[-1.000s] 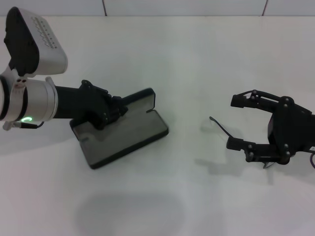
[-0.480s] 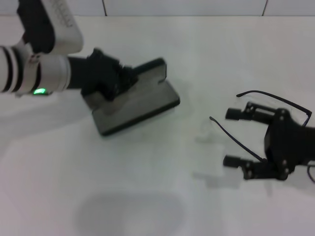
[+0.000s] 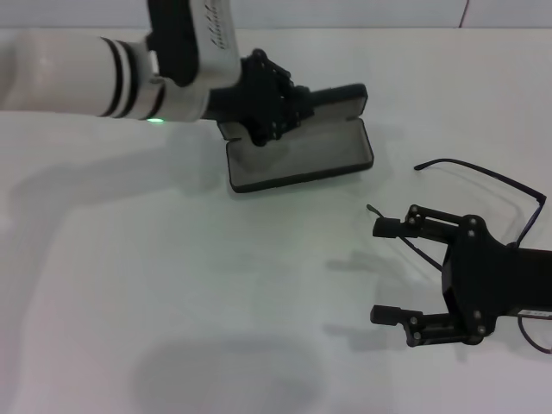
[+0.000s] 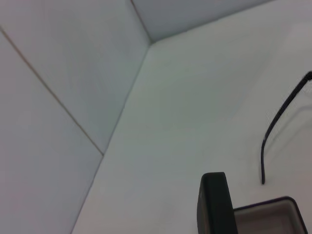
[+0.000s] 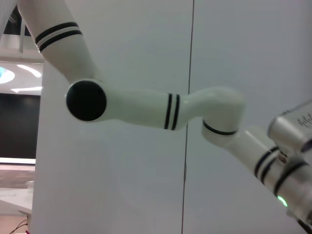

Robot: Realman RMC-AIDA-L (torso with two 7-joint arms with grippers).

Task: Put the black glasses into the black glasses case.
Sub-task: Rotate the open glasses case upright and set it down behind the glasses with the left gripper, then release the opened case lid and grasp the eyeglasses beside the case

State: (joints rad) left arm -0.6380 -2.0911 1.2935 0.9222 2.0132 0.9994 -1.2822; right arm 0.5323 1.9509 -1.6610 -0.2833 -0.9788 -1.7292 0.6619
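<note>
Wire frame: the black glasses (image 3: 492,185) look light, springy and easily bent; take them at the bridge or front rim, not a temple.
Where: on the white table (image 3: 172,285), beside the right gripper (image 3: 390,272).
Right fingers: spread wide, empty.
Left gripper (image 3: 263,108): clamped on the open black glasses case (image 3: 302,159).
Obstacles: none between glasses and case.

desk: plain white matte desk (image 3: 172,302), smooth top, soft grey shadows lying across it
wall: pale grey tiled wall (image 4: 58,73) with thin dark seams, meeting the desk's far edge
room behind: dark window and ceiling lights, seen in the right wrist view
</note>
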